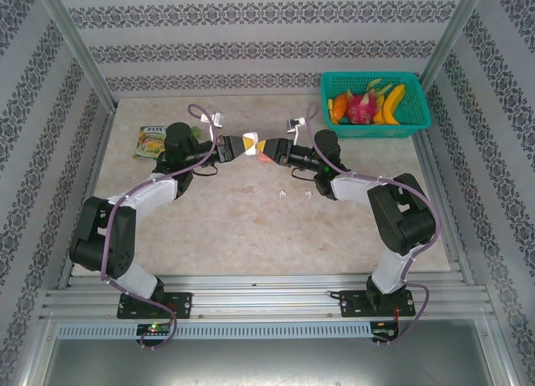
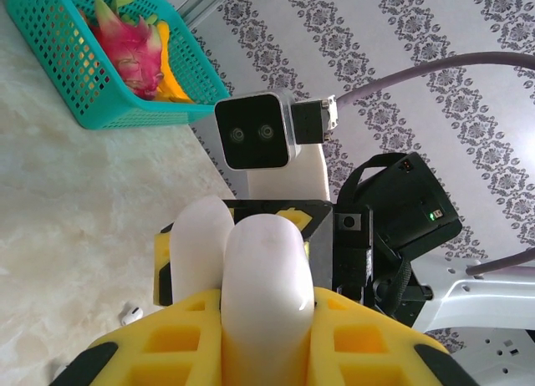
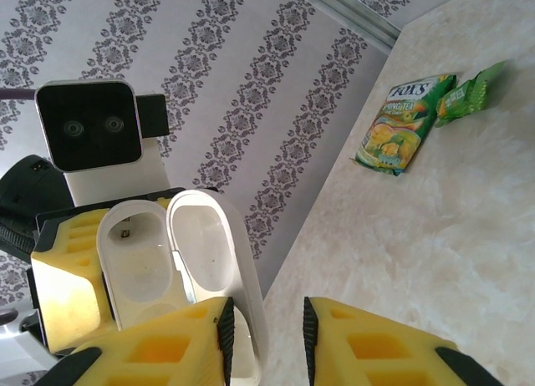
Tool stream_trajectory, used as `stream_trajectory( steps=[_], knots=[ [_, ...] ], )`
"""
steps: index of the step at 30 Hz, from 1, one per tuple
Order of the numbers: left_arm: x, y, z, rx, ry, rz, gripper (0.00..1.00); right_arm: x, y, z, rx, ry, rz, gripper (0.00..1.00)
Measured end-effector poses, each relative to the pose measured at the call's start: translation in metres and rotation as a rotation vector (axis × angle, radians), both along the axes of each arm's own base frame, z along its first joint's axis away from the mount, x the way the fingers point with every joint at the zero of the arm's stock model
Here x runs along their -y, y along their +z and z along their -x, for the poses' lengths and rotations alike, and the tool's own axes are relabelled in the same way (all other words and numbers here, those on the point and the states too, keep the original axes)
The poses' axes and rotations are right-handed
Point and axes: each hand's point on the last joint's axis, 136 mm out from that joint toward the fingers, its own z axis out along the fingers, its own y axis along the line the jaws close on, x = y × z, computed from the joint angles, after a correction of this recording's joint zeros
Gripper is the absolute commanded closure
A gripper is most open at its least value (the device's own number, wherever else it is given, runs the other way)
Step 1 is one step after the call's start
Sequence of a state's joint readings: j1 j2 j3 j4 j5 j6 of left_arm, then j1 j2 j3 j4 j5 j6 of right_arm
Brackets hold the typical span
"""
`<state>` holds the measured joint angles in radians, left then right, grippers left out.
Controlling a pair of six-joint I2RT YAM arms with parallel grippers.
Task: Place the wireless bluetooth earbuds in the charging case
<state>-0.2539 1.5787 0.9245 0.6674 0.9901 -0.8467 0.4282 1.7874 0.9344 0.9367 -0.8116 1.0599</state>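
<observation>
In the top external view, the left gripper (image 1: 241,143) and the right gripper (image 1: 267,147) meet tip to tip in the upper middle of the frame, over the worktop (image 1: 251,244). The left gripper is clamped on a white charging case (image 1: 249,140). Two tiny white earbuds (image 1: 284,194) (mere specks here) lie on the worktop just below the right gripper. A teal basket (image 1: 376,129) sits at upper right.

In the left wrist view, the left gripper (image 2: 263,327) pinches the charging case (image 2: 259,269). The case's two smooth, rounded white halves rise side by side between the yellow fingers (image 2: 167,344). One white earbud (image 2: 129,313) lies on the worktop at lower left.

In the right wrist view, the right gripper (image 3: 266,344) stands with its jaws apart, clamping nothing. The charging case (image 3: 201,244) is open at centre left, glossy white, with both hollowed halves facing the camera. Its rim reaches down into the gap between the jaws. A snack packet (image 3: 401,123) lies at upper right.
</observation>
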Motion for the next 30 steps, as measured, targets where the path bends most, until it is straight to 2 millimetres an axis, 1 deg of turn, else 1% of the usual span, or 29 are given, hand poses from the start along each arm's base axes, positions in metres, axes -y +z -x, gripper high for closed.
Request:
stream_trajectory(
  steps=[7,12,14,15,16,18,20,22,24,25,27,29,30],
  knots=[
    [0.0,-0.001,-0.003,0.005,0.002,0.008,0.9,-0.008,0.0,0.003,-0.011,0.03,-0.01,0.74],
    [0.0,0.0,-0.003,-0.002,0.004,0.013,0.89,-0.008,0.002,0.003,-0.013,0.035,-0.02,0.8],
    [0.0,0.001,-0.004,0.003,0.006,0.017,0.85,-0.008,0.003,0.003,-0.011,0.034,-0.023,0.86],
    [0.0,0.002,-0.004,0.006,0.006,0.018,0.82,-0.008,0.003,0.003,-0.011,0.034,-0.024,0.88],
    [0.0,0.003,-0.004,0.009,0.007,0.019,0.76,-0.008,0.003,0.003,-0.01,0.032,-0.025,0.9],
    [0.0,0.003,-0.004,0.013,0.008,0.02,0.59,-0.007,0.004,0.002,-0.01,0.031,-0.027,0.94],
    [0.0,0.004,-0.004,0.021,0.006,0.02,0.39,-0.007,0.003,0.002,-0.014,0.031,-0.025,0.96],
    [0.0,0.004,-0.004,0.028,0.007,0.018,0.23,-0.003,0.001,-0.001,-0.024,0.023,-0.02,0.98],
    [0.0,0.001,-0.005,0.024,0.014,0.006,0.14,0.002,-0.002,-0.005,-0.035,0.013,-0.014,1.0],
    [-0.001,-0.001,-0.005,0.022,0.018,-0.003,0.11,0.005,-0.004,-0.007,-0.041,0.007,-0.008,1.0],
    [-0.002,-0.006,-0.003,0.013,0.023,-0.031,0.03,0.015,-0.009,-0.014,-0.058,-0.014,0.005,1.0],
    [-0.003,-0.006,-0.002,0.01,0.022,-0.069,0.02,0.027,-0.013,-0.021,-0.071,-0.037,0.023,1.0],
    [-0.003,-0.003,-0.002,0.014,0.02,-0.095,0.01,0.033,-0.016,-0.024,-0.076,-0.05,0.037,1.0]
  ],
)
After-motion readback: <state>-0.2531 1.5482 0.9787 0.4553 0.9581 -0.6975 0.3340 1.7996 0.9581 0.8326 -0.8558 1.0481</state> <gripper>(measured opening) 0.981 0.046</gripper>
